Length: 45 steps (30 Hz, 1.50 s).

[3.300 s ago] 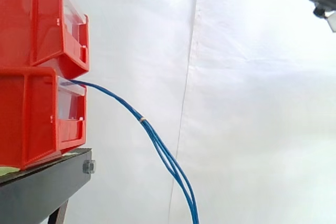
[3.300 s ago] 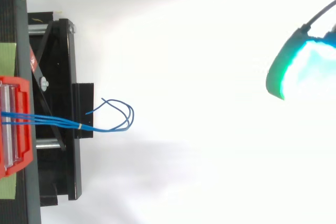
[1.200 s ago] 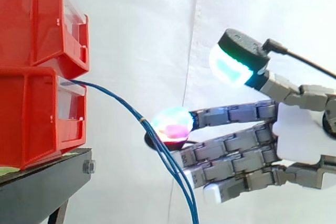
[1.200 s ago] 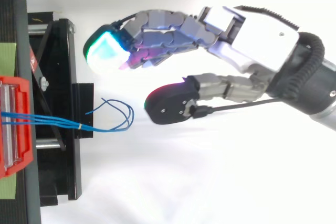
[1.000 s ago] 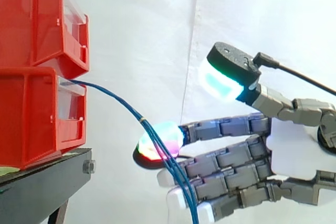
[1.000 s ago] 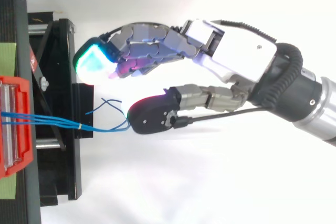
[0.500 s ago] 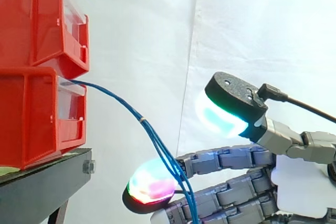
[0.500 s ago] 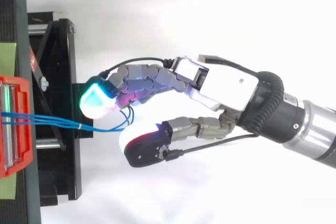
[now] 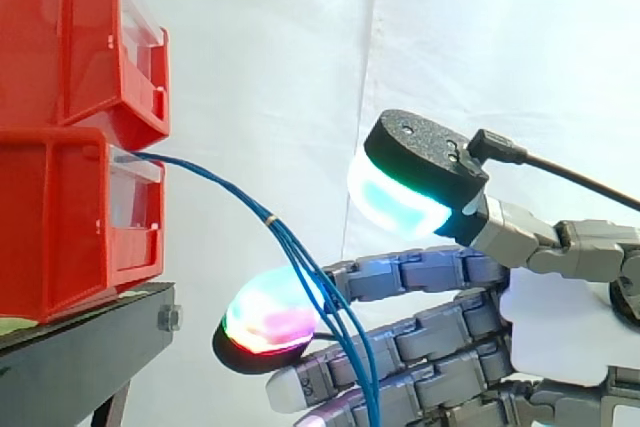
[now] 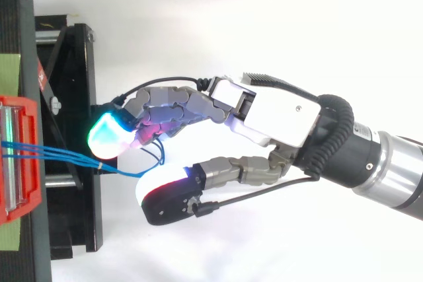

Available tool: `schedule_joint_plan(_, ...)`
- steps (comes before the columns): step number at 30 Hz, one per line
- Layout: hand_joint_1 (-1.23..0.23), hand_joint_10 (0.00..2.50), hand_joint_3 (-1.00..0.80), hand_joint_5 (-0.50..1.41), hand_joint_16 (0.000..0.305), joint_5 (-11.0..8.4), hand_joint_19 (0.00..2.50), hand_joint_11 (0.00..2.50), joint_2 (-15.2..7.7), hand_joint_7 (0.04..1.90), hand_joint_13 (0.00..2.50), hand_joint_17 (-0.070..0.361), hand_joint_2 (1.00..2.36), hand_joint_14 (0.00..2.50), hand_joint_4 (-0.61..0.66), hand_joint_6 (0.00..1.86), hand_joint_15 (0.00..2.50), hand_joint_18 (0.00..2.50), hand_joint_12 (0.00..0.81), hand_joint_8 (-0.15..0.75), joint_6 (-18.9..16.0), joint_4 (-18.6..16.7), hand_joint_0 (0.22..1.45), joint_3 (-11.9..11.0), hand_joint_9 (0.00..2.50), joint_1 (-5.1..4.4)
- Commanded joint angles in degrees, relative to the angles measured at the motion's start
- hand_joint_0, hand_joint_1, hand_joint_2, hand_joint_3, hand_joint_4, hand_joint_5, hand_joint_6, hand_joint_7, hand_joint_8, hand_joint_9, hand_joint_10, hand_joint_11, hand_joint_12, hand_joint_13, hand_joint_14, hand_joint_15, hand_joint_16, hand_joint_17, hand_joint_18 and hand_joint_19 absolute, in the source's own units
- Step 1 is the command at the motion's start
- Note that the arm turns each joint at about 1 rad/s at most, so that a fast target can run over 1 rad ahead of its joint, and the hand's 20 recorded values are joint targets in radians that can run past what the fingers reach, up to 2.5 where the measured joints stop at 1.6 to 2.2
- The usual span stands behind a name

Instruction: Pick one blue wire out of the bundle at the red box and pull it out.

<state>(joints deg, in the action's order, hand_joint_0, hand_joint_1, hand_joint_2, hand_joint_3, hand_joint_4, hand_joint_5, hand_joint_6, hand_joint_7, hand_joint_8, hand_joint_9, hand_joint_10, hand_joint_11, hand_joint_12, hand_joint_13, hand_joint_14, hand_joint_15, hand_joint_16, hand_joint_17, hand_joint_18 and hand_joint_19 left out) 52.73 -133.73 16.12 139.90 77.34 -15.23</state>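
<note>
A bundle of thin blue wires [image 9: 215, 184] leaves the lower red bin [image 9: 60, 217] and sags down to the right, tied by a small pale band [image 9: 268, 219]. In the top view the wires [image 10: 66, 156] run from the bin [image 10: 16, 163] out over the stand. My hand [image 10: 277, 120] reaches in from the right with fairly straight fingers [image 10: 109, 138] above the wires and the thumb [image 10: 165, 199] spread apart on their other side. It is open, and the wires hang in the gap. From the side, the wires cross in front of the fingers [image 9: 268, 322], below the thumb pad [image 9: 410, 182].
A second red bin [image 9: 70, 37] is stacked on the lower one. Both sit on a black stand [image 9: 80, 357] whose frame [image 10: 79, 97] reaches out under the fingertips. A white curtain [image 9: 300, 47] hangs behind.
The hand came in from the right toward the bins and now straddles the wires. In the last half second it edged further left, and the wires' loose loop has shifted under the fingers.
</note>
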Motion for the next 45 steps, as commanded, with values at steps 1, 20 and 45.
schedule_joint_plan(1, -0.56, 0.01, -0.5, -0.16, 0.064, -0.08, 0.53, 0.31, -0.1, 0.86, 0.74, 0.145, 1.0, 0.01, 0.37, 0.5, 0.37, 0.72, 0.452, 0.365, 0.8, -0.2, 0.52, -0.2, 0.65, -0.23)
schedule_joint_plan(20, -0.57, 0.01, -0.48, -0.15, 0.063, 0.8, 0.54, 0.32, -2.8, 0.95, 0.76, 0.142, 1.0, 0.01, 0.39, 0.5, 0.38, 0.73, 0.448, 0.365, -2.3, 2.6, 0.53, -4.1, 0.67, 0.56)
schedule_joint_plan(45, -0.67, 0.01, -0.42, -0.13, 0.06, 1.24, 0.55, 0.34, -2.7, 1.17, 0.78, 0.136, 1.01, 0.01, 0.36, 0.5, 0.39, 0.75, 0.435, 0.355, -1.9, 4.4, 0.57, -6.7, 0.69, 0.64)
